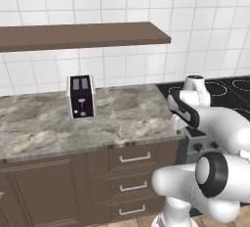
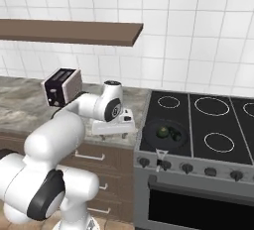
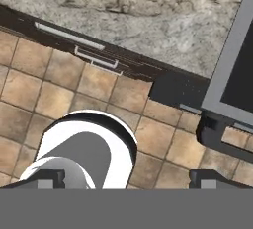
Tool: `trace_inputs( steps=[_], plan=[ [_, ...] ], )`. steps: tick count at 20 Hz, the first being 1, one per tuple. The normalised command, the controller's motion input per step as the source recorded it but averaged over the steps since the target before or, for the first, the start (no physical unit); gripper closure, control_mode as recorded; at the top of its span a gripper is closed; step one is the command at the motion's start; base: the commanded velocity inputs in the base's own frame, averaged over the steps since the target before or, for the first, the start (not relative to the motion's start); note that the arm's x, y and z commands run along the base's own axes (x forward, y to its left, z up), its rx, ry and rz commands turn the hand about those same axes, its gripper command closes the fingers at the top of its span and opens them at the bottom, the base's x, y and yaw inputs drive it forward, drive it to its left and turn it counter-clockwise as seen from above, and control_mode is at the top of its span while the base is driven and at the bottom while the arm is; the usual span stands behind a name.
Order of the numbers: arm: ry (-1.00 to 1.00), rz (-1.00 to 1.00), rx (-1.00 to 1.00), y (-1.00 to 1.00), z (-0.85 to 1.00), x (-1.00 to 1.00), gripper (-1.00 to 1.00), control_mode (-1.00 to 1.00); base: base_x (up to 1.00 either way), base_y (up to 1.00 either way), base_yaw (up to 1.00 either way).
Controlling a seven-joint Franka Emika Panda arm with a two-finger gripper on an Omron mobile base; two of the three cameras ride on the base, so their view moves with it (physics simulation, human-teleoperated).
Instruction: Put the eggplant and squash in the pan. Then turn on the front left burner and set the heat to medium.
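Off to the right of the gripper (image 2: 114, 134) and a little below it, as the right base view shows it, runs the row of knobs (image 2: 165, 164) along the stove's (image 2: 198, 125) front panel. That direction is what the coming move appears to turn on. The gripper hangs over the front edge of the counter (image 2: 20, 105), just beside the stove's left side, and points down. The hand view looks past the counter edge and drawer fronts to the tiled floor (image 3: 49, 85).

The fingertips (image 3: 47, 178) stand wide apart at the bottom of the hand view, with nothing between them.

The pan (image 2: 149, 134) lies further right than the gripper and slightly beyond it, on the stove's near left corner. It is round, shallow and dark, and its handle points toward the front, over the knob panel. It covers the front left burner, so that ring is hidden, while other rings show white on the black glass.

Inside the pan sit the squash (image 2: 162, 132), a small green ball, and the eggplant (image 2: 174, 136), darker and stubbier. The eggplant is on the squash's far side from the gripper, and the two look to be touching or nearly so.

Both vegetables being in place, the loading step seems done and the burner control is what remains. The knobs are small dark discs set in a line, and the one at the left end is nearest the gripper. Which of them governs the front left burner cannot be told. Reaching one would probably call for a short sideways shift and a drop, with the fingers turned to face the panel.
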Motion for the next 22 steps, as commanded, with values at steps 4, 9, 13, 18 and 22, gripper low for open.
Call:
trace_inputs(
  steps=[4,9,13,18,22],
  plan=[
    [0.00,0.00,0.00,0.00,0.00,0.00,-1.00,1.00,0.00,0.82,0.00],
    [0.00,0.00,0.00,0.00,0.00,0.00,-1.00,1.00,0.00,0.22,-0.02],
    [0.00,0.00,0.00,0.00,0.00,0.00,-1.00,1.00,0.00,-0.04,-0.10],
    [0.00,0.00,0.00,0.00,0.00,0.00,-1.00,1.00,0.00,0.00,-0.13],
    [0.00,0.00,0.00,0.00,0.00,0.00,-1.00,1.00,0.00,0.00,-0.01]
  ],
)
